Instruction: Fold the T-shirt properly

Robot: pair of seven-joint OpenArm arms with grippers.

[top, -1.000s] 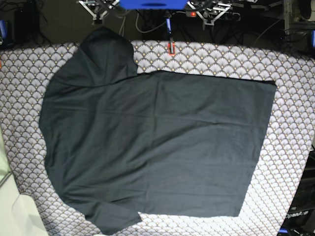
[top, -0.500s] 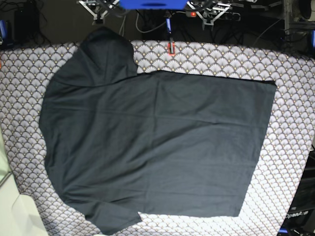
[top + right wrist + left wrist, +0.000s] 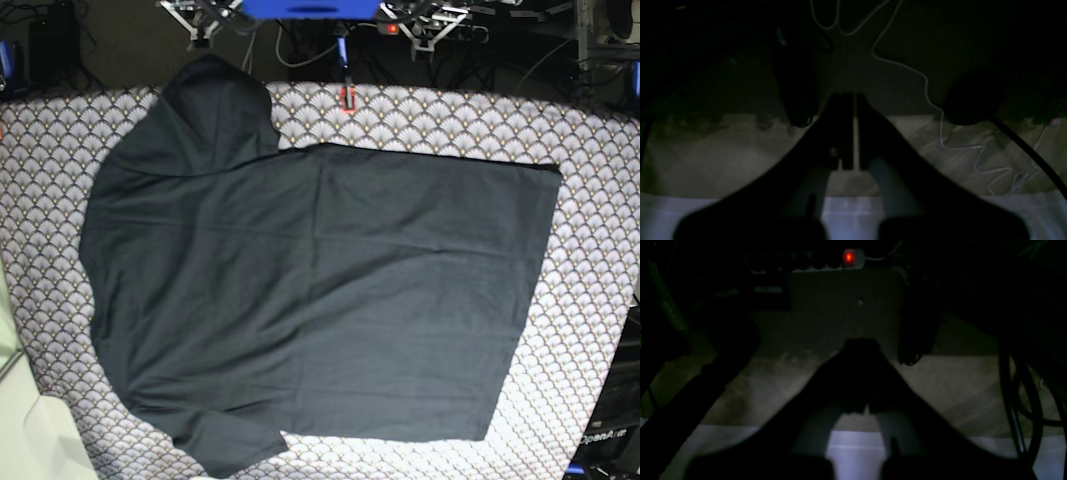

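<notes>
The T-shirt [image 3: 310, 290] is plain dark charcoal and lies spread flat on the scallop-patterned cloth [image 3: 590, 180], filling most of the base view. One sleeve [image 3: 215, 105] points to the far edge, the other [image 3: 230, 440] to the near edge, and the straight hem [image 3: 525, 300] is on the right. Both arms are drawn back beyond the table's far edge, away from the shirt. My left gripper [image 3: 858, 343] is a dark silhouette over a dim floor, shut and holding nothing. My right gripper [image 3: 854, 97] is shut too, with only a hairline slit between its fingers.
A small red object [image 3: 347, 97] sits at the cloth's far edge. A power strip with a glowing red switch [image 3: 849, 256] and a loose white cable [image 3: 927, 86] lie on the dim floor behind the table. A dark box [image 3: 612, 440] stands at the lower right.
</notes>
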